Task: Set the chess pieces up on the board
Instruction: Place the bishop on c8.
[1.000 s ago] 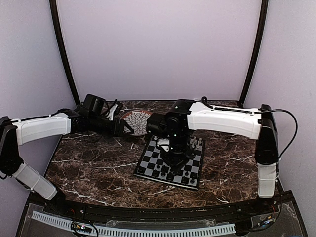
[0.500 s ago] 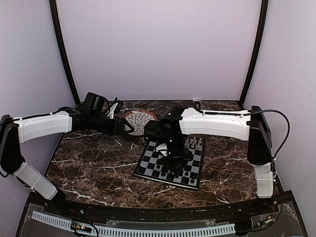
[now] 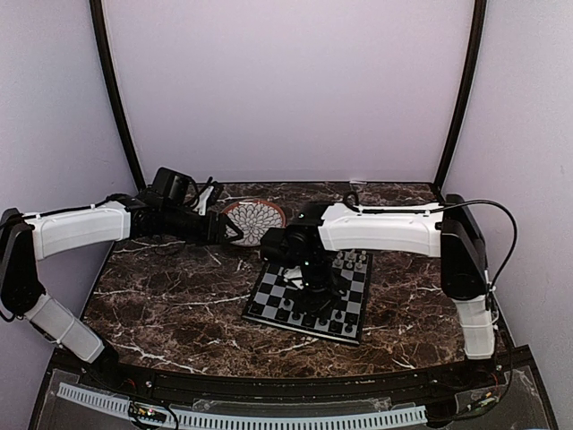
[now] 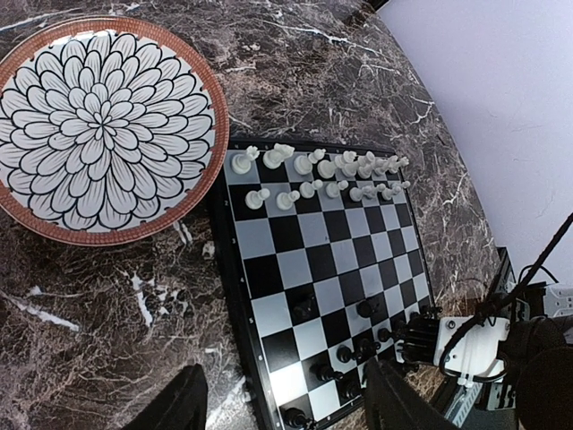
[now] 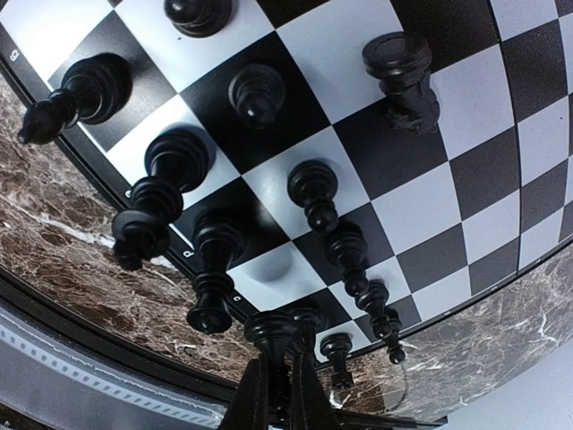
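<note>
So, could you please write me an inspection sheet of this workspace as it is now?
Surface: dark marbled table with white veins.
Job's things: board lies flat; white pieces stand in two rows at its far edge; black pieces only partly fill the near rows.
Clutter: flower-patterned plate, empty, beside the board's far left corner.
Grippers: left gripper open and empty, near the plate; right gripper shut on a black piece over the board.
Cables: black cable loops off the right arm, away from the board.
Surroundings: pale lilac walls, two black posts.
</note>
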